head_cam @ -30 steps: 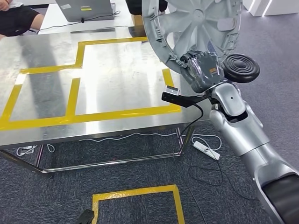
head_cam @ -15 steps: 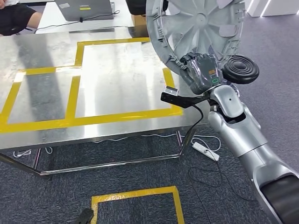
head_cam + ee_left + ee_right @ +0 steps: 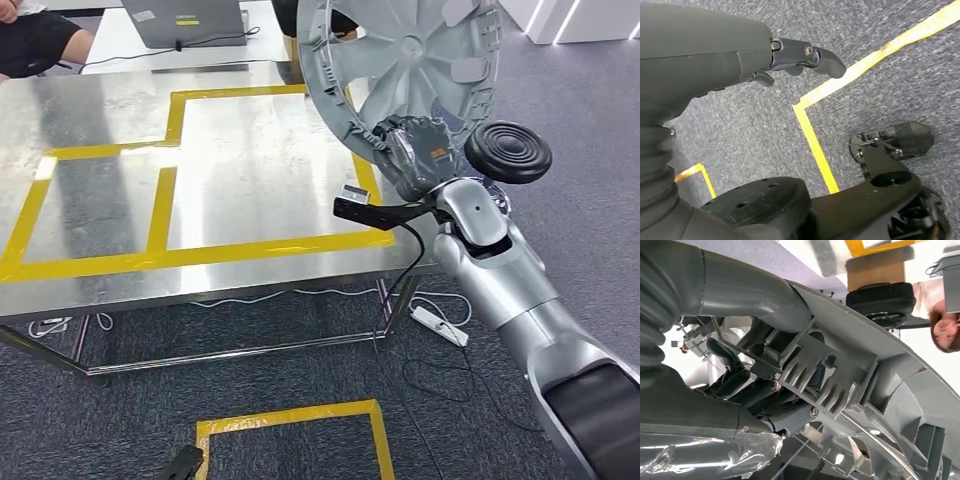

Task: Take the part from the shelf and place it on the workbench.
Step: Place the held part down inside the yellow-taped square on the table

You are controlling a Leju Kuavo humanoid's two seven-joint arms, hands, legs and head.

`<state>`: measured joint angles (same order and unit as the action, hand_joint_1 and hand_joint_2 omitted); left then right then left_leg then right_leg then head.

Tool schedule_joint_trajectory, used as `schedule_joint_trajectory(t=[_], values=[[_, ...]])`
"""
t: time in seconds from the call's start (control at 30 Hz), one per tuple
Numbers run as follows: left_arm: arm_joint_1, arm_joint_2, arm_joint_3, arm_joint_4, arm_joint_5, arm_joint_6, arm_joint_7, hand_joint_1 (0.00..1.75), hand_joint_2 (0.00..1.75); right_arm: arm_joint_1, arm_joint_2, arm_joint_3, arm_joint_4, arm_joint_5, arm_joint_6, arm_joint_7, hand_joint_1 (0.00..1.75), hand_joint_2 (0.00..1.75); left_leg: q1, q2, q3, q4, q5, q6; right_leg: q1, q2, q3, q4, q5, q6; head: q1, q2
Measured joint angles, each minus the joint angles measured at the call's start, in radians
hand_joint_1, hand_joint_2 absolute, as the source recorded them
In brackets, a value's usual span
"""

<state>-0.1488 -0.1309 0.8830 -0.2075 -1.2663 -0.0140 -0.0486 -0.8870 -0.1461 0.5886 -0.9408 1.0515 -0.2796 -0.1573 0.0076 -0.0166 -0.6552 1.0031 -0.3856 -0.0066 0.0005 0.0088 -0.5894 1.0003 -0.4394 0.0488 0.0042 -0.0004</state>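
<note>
The part (image 3: pixel 407 60) is a large round grey plastic disc with radial ribs and a notched rim. My right hand (image 3: pixel 415 155) grips it by its lower rim and holds it tilted upright above the right end of the steel workbench (image 3: pixel 249 170), clear of the surface. Close up, the thumb and dark fingers of the right hand (image 3: pixel 734 375) clamp the ribbed edge of the part (image 3: pixel 881 370). My left hand (image 3: pixel 753 55) hangs beside my body over the carpet, fingers extended and holding nothing.
Yellow tape marks rectangles on the workbench. A black round stool (image 3: pixel 507 152) stands just right of the held part. A laptop (image 3: pixel 185 20) and a seated person (image 3: pixel 38 40) are at the table behind. A power strip (image 3: pixel 438 323) and cables lie underneath.
My right hand has carried the part a little to the left, further over the workbench's right end. The view has shifted slightly.
</note>
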Motion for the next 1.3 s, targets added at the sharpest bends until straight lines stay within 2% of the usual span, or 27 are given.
schedule_joint_trajectory(t=[0.33,0.73,1.13,1.3], values=[[-0.018,-0.01,-0.003,0.0,-0.027,-0.01,0.015,0.0,1.75,-0.078,0.115,0.035,0.205,0.046,-0.017,-0.024,1.75,1.75,0.001,0.0,0.002,0.0,0.002,-0.001,0.001,0.0,0.0,0.005,0.0,-0.001,0.0,0.0],[-0.03,-0.015,-0.011,0.0,-0.046,-0.02,0.024,0.0,1.75,-0.116,0.211,0.081,0.397,0.101,-0.014,-0.022,1.75,1.75,0.001,0.0,0.002,0.0,0.002,-0.001,0.001,0.0,0.0,0.005,0.0,-0.001,0.0,0.0],[-0.033,-0.022,-0.026,0.0,-0.054,-0.023,0.032,0.0,1.75,-0.123,0.282,0.122,0.49,0.152,0.004,0.0,1.75,1.75,0.001,0.001,0.002,0.0,0.002,-0.002,0.001,0.001,-0.001,0.005,0.0,-0.001,0.0,0.0],[-0.031,-0.025,-0.026,0.0,-0.064,-0.04,0.028,0.0,1.75,-0.14,0.31,0.151,0.512,0.211,0.02,0.036,1.75,1.75,0.001,0.001,0.002,0.0,0.002,-0.002,0.001,0.0,-0.001,0.006,0.0,-0.001,0.0,0.0]])
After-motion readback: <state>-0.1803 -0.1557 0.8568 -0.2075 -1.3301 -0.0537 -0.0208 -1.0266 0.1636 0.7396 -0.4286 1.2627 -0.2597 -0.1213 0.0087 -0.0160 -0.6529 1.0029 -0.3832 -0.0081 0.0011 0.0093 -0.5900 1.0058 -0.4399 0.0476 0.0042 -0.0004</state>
